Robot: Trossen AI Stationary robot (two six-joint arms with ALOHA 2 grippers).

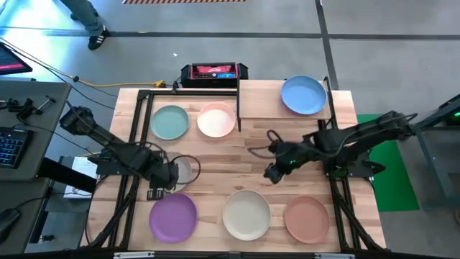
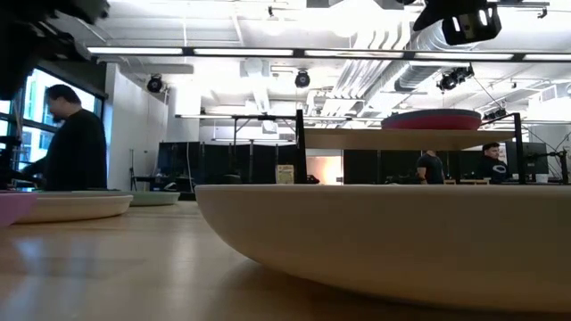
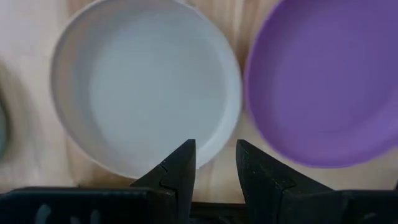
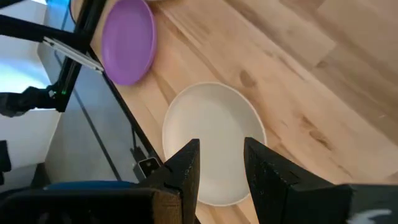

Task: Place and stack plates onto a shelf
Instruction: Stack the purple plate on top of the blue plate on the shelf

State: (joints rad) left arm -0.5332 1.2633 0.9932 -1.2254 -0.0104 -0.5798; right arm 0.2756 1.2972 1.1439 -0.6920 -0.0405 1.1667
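Blue round matte plate (image 1: 302,95) is the only one visible on the small light-wood shelf with black posts (image 1: 260,101) from above; the low view shows a magenta plate (image 2: 432,119) up there too, probably under the blue one. Everything else sits on the plank-topped wooden table (image 1: 244,165): teal plate (image 1: 169,121) and pale pink plate (image 1: 216,119) just beside the shelf, purple plate (image 1: 173,216), cream plate (image 1: 246,214) and salmon-brown plate (image 1: 306,219) in a row along the near edge. Grey plate (image 3: 146,84) lies next to the purple one and is mostly hidden under the left arm from above. Left gripper (image 3: 216,163) hovers over the grey plate's rim, fingers spread with a narrow gap, nothing between them, so this reads as the approach to a pick. Right gripper (image 4: 221,160) hangs mid-table above the cream plate, fingers likewise parted and empty, looks like it's lining up its own pick or waiting. Judgement: stacking is early, most plates left. Next move calls for the left gripper to leave the grey plate and drop so one finger goes inside the purple plate's left rim and one outside, pinch the rim, lift clear of the grey plate beside it, then carry across to the shelf. Shallow rim means little to bite on; slip risk on the lift.
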